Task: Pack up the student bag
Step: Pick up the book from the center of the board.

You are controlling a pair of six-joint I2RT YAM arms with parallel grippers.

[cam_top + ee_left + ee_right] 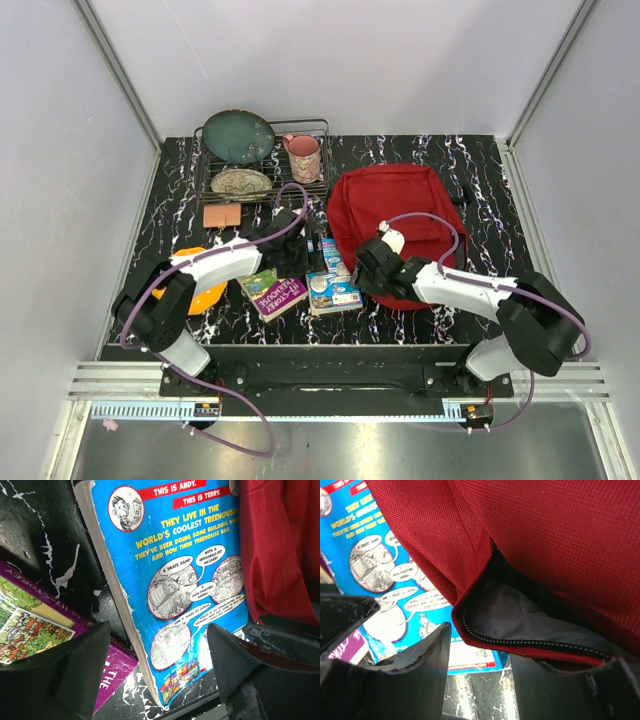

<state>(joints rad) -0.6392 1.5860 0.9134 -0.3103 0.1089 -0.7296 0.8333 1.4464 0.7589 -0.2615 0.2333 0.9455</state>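
**Bag unzipped, paperback at its edge**

We see the student bag (400, 205) lying flat on the right half of the black marbled table (480, 160). Its zip is open at the near left corner and grey lining shows inside. A blue paperback (185, 580) lies against the bag's left edge, and a purple book (30, 625) lies further left. The left gripper (157, 650) hovers over the blue paperback, jaws spread wide and holding nothing. The right gripper (520, 680) sits at the bag's opening with the zip lip between its parted fingers. We cannot tell whether they press on it.
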